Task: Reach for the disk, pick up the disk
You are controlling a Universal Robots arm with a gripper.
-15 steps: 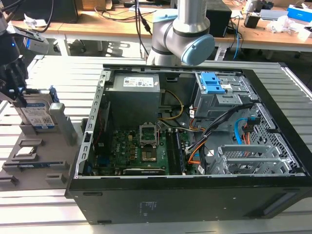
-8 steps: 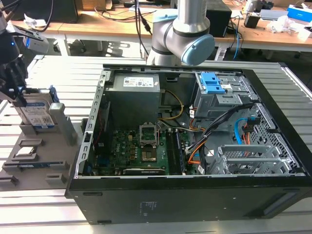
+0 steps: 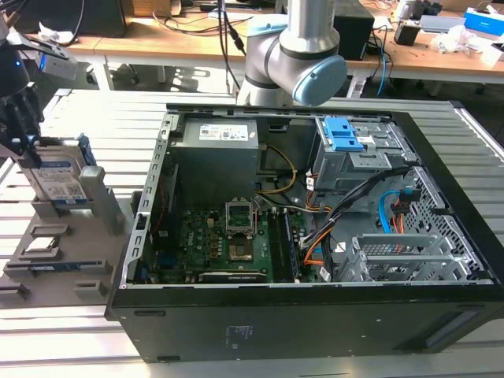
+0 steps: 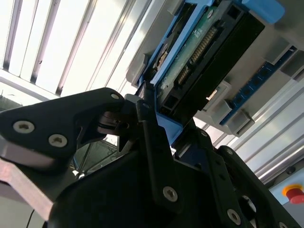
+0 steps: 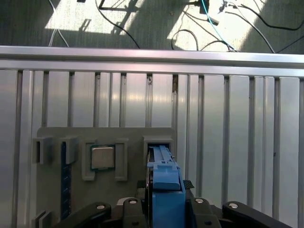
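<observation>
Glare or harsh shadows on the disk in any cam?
Second wrist view: table slats blown out white, disk shaded but readable. First wrist view: even light on the disk, sun patches on the floor. Exterior view: disk evenly lit.

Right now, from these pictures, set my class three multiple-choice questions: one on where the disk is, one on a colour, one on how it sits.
1. Where is the disk? A in a drawer; B in the grey holder; C in a cardboard box.
2. What colour is its frame? A blue; B red; C green.
3. How does the disk sit? A lying flat; B hanging on a cord; C upright on edge.
Answers: B, it stands in the holder's slot; A, the frame is blue in both wrist views; C, its label faces sideways in the exterior view.
</observation>
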